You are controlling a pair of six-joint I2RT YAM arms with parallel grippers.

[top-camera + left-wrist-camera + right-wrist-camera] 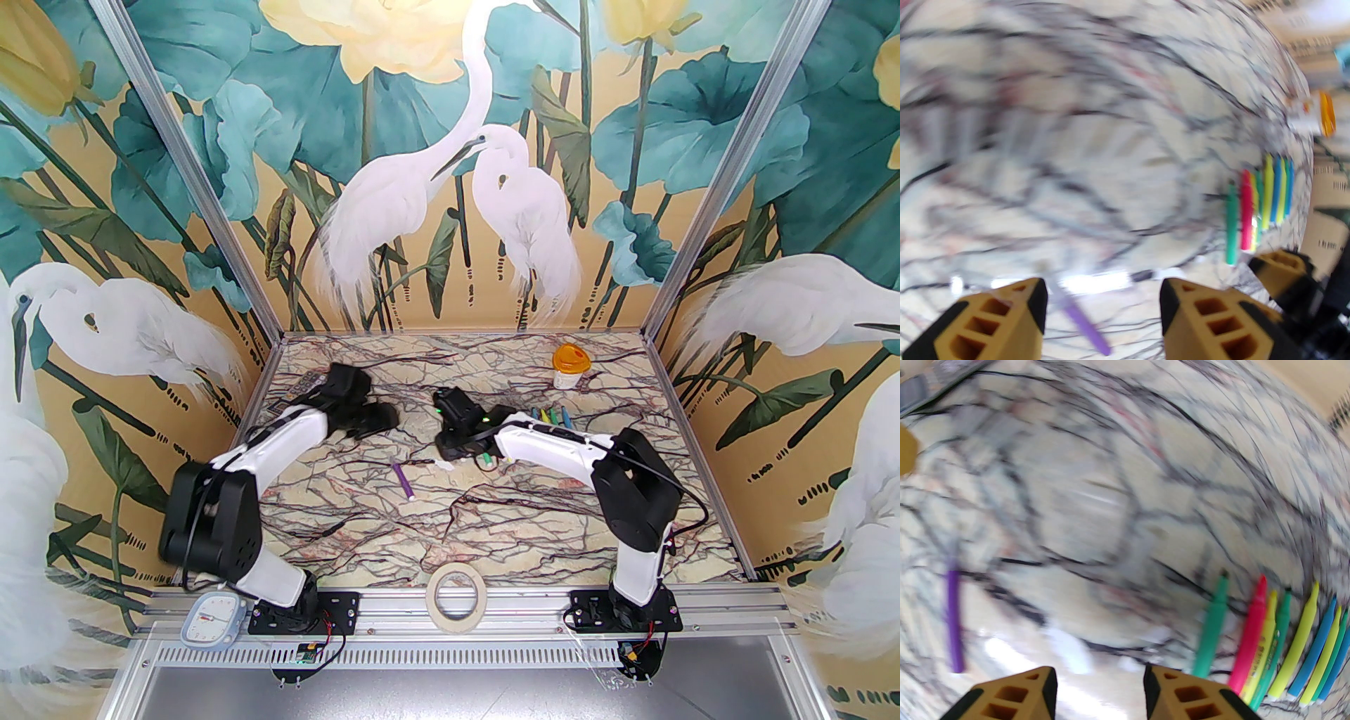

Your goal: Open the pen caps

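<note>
Desk [492, 520]: marble-patterned top, veined dark, carrying everything below.
Left hand [1104, 284]: fingers spread, nothing between them; hung over the left-centre of the desk, above the purple pen.
Right hand [1098, 669]: fingers spread, empty; low over the desk middle, just left of the pen row.
Tape roll [454, 623]: lay flat at the near edge, between the two arm bases.
Jar [569, 365]: orange lid, upright, far right of the desk.
Pens [1272, 637]: row of green, pink, yellow and blue, side by side, coloured tips bare.
Purple pen [404, 481]: alone, well apart from the row, near desk centre.
Pale piece [445, 465]: small, on the desk just beside the right hand; too blurred to tell whether it was a cap.
</note>
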